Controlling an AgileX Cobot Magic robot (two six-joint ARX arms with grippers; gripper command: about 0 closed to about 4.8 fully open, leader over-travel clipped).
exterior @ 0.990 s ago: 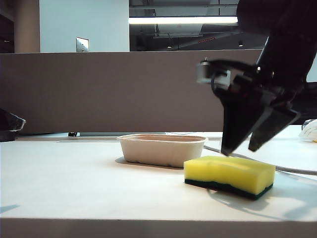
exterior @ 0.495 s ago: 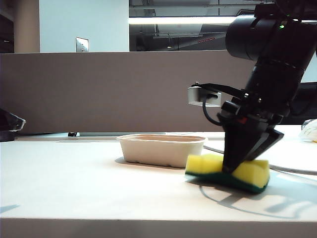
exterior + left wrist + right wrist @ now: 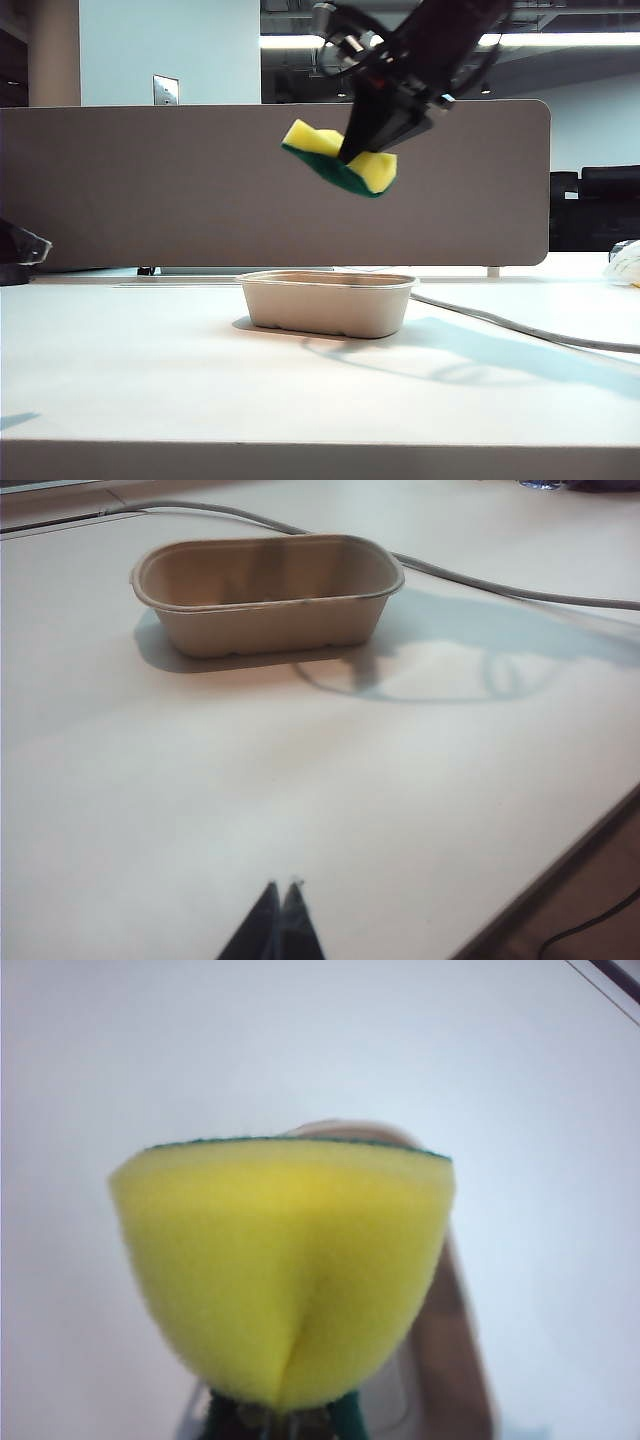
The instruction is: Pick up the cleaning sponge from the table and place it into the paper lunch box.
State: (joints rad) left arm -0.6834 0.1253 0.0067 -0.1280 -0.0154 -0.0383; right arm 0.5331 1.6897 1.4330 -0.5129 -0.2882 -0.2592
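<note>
**Yellow sponge hanging above the paper box**

White matte counter (image 3: 150, 380) is stretching under a grey-brown partition panel (image 3: 150, 185), with a ceiling light strip glowing behind it. A grey cable (image 3: 520, 328) is trailing across the surface past the paper lunch box (image 3: 327, 303), which is sitting empty.

A second ago the cleaning sponge (image 3: 338, 158) was lying flat on the counter beside the box; now the right hand (image 3: 362, 150) is pinching it tight at its middle, tilted, in the air over the box.

From the right wrist, the folded sponge is blocking most of the box. The left hand (image 3: 279, 892) is showing only its fingertips, pressed together, holding nothing, low over the counter well apart from the box.
</note>
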